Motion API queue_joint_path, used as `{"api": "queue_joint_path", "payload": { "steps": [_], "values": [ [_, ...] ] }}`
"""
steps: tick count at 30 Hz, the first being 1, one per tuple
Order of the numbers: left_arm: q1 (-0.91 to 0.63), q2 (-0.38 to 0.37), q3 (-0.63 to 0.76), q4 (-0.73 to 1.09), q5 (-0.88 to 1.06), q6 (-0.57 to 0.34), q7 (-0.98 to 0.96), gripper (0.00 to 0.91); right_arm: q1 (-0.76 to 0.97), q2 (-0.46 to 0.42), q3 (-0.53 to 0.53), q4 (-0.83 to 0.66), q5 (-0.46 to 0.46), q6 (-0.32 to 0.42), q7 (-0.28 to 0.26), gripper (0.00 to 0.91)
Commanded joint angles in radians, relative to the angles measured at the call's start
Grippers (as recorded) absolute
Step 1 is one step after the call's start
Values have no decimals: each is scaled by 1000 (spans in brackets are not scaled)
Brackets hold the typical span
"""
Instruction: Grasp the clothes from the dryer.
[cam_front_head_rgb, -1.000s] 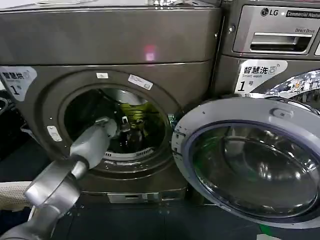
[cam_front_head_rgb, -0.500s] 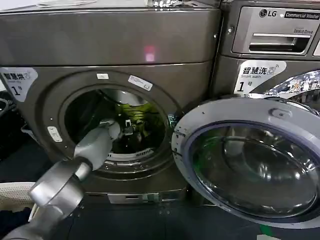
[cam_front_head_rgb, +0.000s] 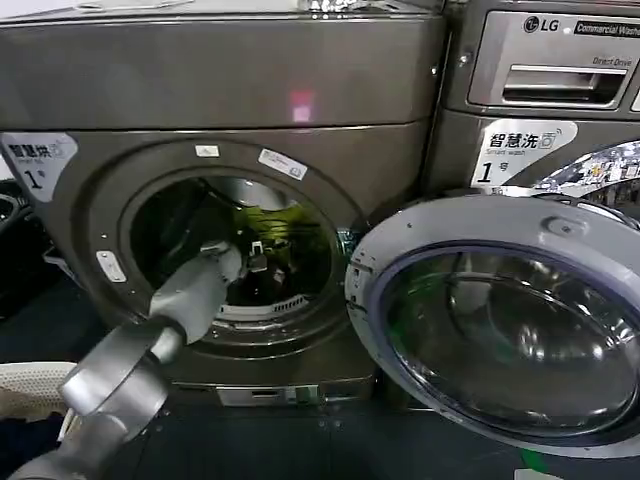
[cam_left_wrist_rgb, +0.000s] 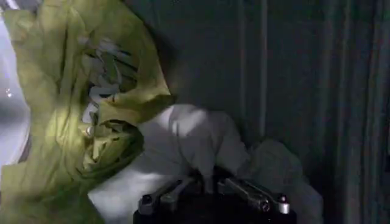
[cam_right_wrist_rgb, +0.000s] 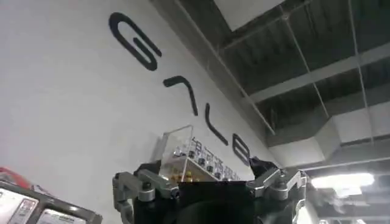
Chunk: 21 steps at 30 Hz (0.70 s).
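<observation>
Nearest the head camera, the left arm is seen rising from the lower left and passing through the round porthole of the dryer (cam_front_head_rgb: 230, 90), with the left end effector (cam_front_head_rgb: 255, 258) placed inside the drum. From the left wrist camera, the left end effector (cam_left_wrist_rgb: 210, 193) is shown with its fingers drawn together on the white piece of the clothes (cam_left_wrist_rgb: 189, 143), a fold of that fabric being pinched between the fingertips. Just beside the white piece, and touching it, the lime yellow-green piece with dark print (cam_left_wrist_rgb: 67, 115) is draped against the ribbed drum wall. To the right, the grey-rimmed glass door (cam_front_head_rgb: 500, 320) is swung wide open. Behind it, the machine with the LG logo (cam_front_head_rgb: 545, 70) is seen. Elsewhere, the right end effector (cam_right_wrist_rgb: 210, 198) is held upward before a white wall and ceiling, its fingers spread and empty.
</observation>
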<state>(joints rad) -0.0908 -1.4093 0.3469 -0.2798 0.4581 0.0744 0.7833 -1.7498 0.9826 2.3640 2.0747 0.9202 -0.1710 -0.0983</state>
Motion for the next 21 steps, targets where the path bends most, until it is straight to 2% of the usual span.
{"api": "queue_joint_path", "payload": {
  "steps": [1, 7, 10, 17, 21],
  "values": [
    [-2, 4, -87, -41, -182, 1, -12, 0, 3, 4, -4, 4, -1, 0, 1, 907],
    [15, -2, -189, -84, -437, 24, -53, 0, 5, 5, -14, 10, -3, 1, 1, 907],
    [33, -2, -223, -99, -497, 15, -75, 0, 3, 5, -11, 8, -3, 2, 1, 907],
    [97, -20, -348, -141, -633, -39, -310, 0, 7, 3, -20, 8, -6, 5, 1, 907],
    [150, -32, -469, -211, -706, -62, -402, 0, 7, -4, -24, 7, -6, 5, 1, 907]
  ]
}}
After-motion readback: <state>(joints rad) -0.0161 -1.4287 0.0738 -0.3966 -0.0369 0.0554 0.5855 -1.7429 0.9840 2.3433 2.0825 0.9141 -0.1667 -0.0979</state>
